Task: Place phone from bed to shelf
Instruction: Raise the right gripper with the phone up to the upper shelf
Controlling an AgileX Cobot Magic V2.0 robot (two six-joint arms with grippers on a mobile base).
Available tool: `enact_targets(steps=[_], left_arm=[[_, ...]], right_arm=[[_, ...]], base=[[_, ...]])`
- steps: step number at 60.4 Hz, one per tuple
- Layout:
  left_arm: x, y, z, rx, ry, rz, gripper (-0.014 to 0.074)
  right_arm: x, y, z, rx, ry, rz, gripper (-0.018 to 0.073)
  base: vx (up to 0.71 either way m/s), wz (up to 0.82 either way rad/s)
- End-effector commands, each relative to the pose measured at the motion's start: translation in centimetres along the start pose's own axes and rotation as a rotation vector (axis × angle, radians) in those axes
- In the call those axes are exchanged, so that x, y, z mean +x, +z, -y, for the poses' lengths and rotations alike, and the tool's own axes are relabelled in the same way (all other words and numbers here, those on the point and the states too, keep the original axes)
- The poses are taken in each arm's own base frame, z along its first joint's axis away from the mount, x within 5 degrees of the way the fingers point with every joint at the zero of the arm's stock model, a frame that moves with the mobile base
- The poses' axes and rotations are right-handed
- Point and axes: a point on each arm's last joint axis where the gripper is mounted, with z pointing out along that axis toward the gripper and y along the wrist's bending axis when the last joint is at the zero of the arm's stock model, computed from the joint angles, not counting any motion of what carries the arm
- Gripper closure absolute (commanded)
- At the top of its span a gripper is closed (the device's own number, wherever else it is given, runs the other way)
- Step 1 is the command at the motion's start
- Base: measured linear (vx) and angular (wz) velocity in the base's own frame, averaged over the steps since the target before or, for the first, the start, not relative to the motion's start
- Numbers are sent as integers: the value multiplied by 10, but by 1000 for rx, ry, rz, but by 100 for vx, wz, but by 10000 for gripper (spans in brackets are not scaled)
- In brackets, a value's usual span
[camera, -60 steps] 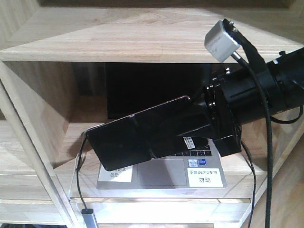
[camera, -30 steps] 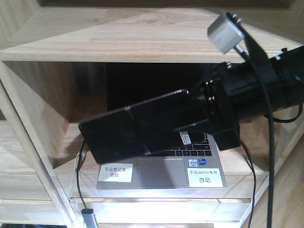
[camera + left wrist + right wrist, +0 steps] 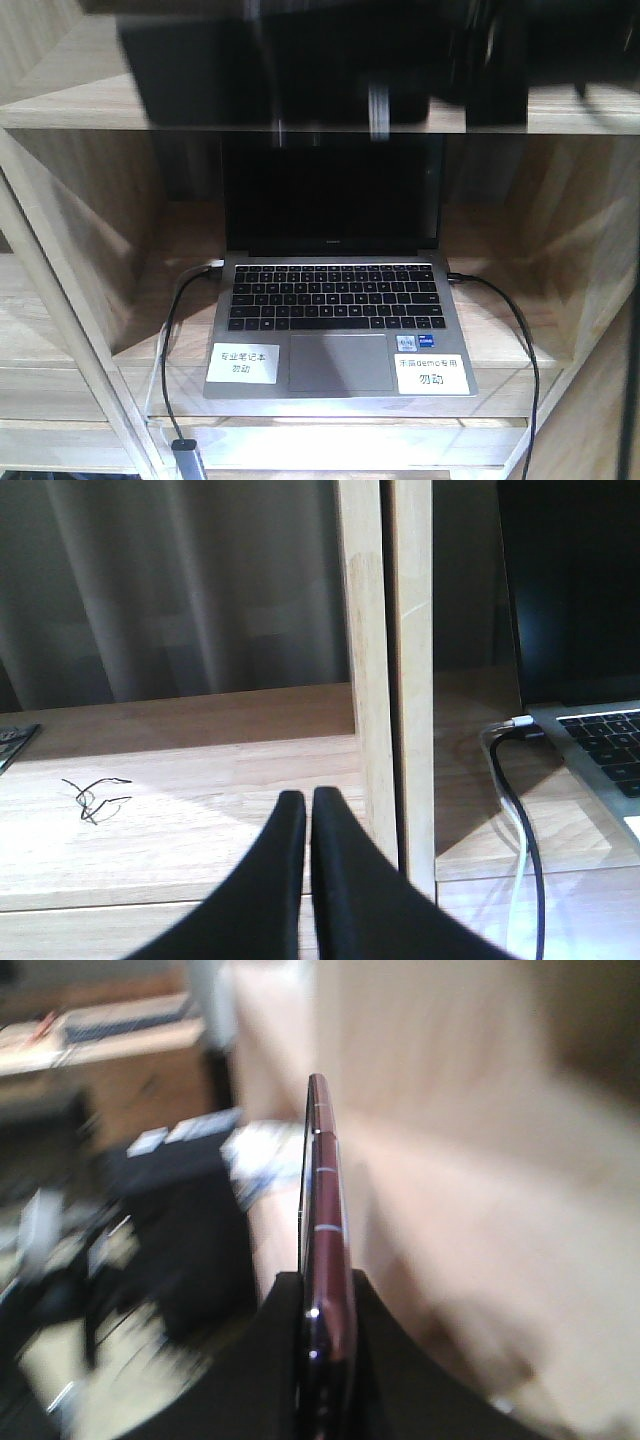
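Note:
The phone (image 3: pixel 270 70) is a blurred black slab at the top of the front view, level with the upper board of the shelf (image 3: pixel 80 112). My right gripper (image 3: pixel 450 70) is shut on the phone's right part. In the right wrist view the phone (image 3: pixel 328 1200) stands edge-on, its pinkish rim showing, clamped in the right gripper (image 3: pixel 328 1295). My left gripper (image 3: pixel 307 805) is shut on nothing, hovering over a lower shelf board beside an upright post (image 3: pixel 365 680). The bed is out of view.
An open grey laptop (image 3: pixel 330 300) with white labels fills the compartment below the phone. Black cables (image 3: pixel 175 340) run from both of its sides. A small tangle of black wire (image 3: pixel 95 795) lies on the board left of the post, and a grey curtain (image 3: pixel 180 580) hangs behind.
My right gripper has lifted the phone from in front of the laptop up to the level of the upper board, where it is now blurred by motion. The laptop is fully uncovered.

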Motion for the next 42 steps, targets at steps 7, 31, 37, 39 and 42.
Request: enact_targets(steps=[7,31,37,39,42], left_arm=[[-14,-3,-1,-7,-14,106,595],[-14,-3,-1,-7,-14,106,595],[-14,-3,-1,-7,-14,106,595],[-14,-3,-1,-7,-14,106,595],[-14,-3,-1,-7,-14,106,595]], right_arm=[[-48,-14,1,101,-42,228,561],[-78,47,33,15,-58,280,561],[-77,63,47,31,-23,296,561],[-76,69,53,43,-10,302,561],[-74,76,62,59,9,306,561]], base=[[0,0],[0,0],[0,0],[0,0],[0,0]])
